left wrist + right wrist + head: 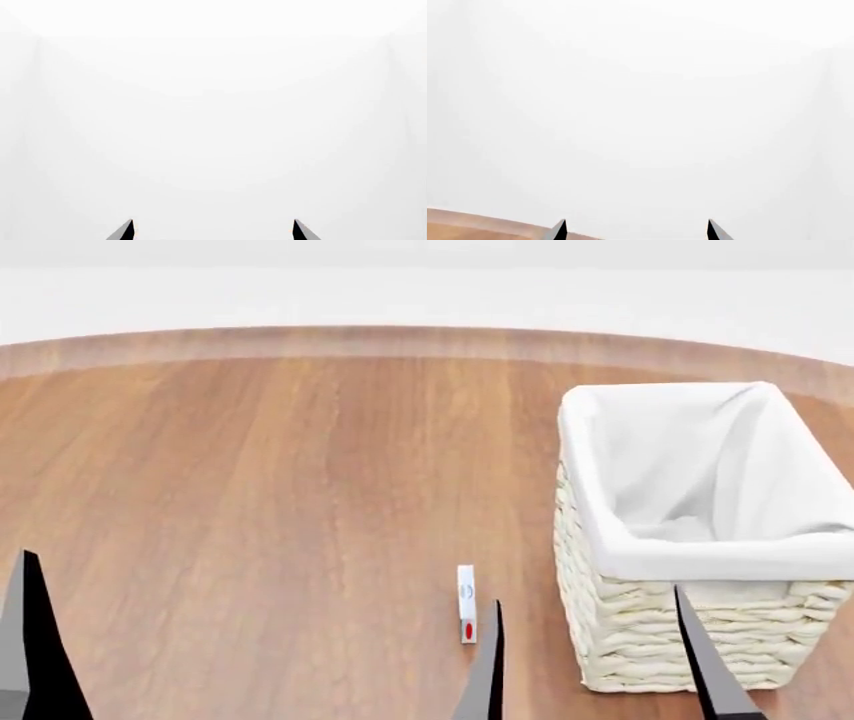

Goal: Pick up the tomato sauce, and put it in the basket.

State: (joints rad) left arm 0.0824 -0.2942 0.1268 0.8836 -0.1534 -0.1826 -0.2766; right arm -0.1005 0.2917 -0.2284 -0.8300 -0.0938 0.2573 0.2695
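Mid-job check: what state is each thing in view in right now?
basket: upright on table, nothing visible inside
small white object: on table beside basket, too thin to identify
left gripper: open, empty
right gripper: open, empty
tomato sauce: not identifiable in view

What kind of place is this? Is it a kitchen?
Hard to say. It looks like a plain simulated room: a round wooden table, a lined wicker basket, a small white packet and bare white walls. Nothing marks a kitchen.
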